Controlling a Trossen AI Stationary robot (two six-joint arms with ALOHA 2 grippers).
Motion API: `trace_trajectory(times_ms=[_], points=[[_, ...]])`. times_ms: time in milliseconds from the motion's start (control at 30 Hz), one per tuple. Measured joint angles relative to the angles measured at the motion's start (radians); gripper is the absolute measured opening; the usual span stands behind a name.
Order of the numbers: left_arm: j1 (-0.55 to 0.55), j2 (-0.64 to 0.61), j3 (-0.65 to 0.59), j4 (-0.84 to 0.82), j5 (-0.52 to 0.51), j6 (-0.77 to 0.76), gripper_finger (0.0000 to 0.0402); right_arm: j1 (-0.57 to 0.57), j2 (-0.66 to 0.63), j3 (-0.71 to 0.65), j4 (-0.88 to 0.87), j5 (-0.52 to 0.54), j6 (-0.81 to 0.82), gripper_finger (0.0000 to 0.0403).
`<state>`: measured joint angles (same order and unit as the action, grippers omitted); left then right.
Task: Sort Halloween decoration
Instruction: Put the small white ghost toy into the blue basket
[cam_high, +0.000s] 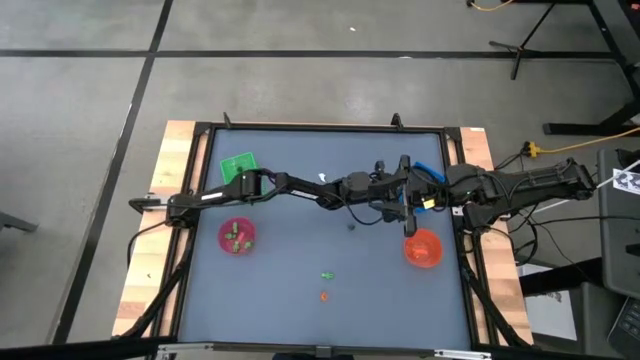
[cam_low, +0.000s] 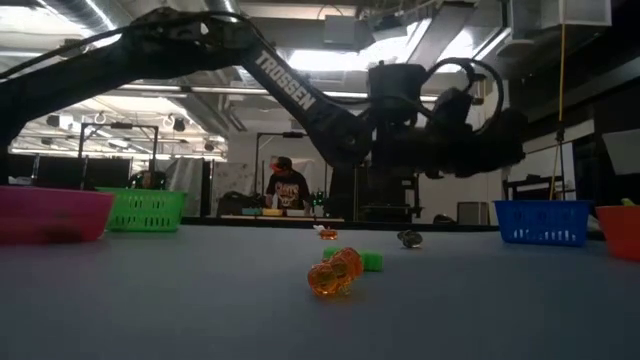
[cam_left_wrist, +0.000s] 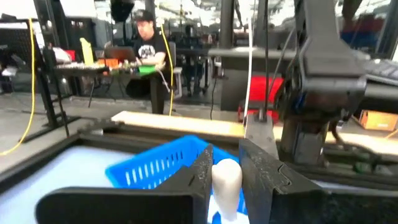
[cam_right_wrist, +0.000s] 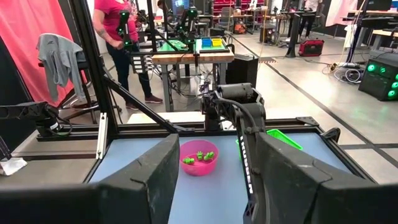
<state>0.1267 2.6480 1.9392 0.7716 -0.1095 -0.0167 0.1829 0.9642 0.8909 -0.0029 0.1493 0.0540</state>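
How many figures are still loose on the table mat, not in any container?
4 that I can see: a green figure and an orange figure near the front edge, a dark figure mid-table under the arms, and a white and orange figure behind the arms. More may be hidden beneath the arms.

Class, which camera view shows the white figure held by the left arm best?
The left wrist view: the white figure fills the gap between the left gripper's fingers, in front of the blue tray. The high, low and right wrist views do not show it clearly.
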Motion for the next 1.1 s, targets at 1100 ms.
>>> trace_trajectory(times_ms=[1100], points=[[0.015, 0.012, 0.001, -0.108, -0.007, 0.002, 0.0126, 0.0, 0.0, 0.0, -0.001, 0.0, 0.0, 0.0214]])
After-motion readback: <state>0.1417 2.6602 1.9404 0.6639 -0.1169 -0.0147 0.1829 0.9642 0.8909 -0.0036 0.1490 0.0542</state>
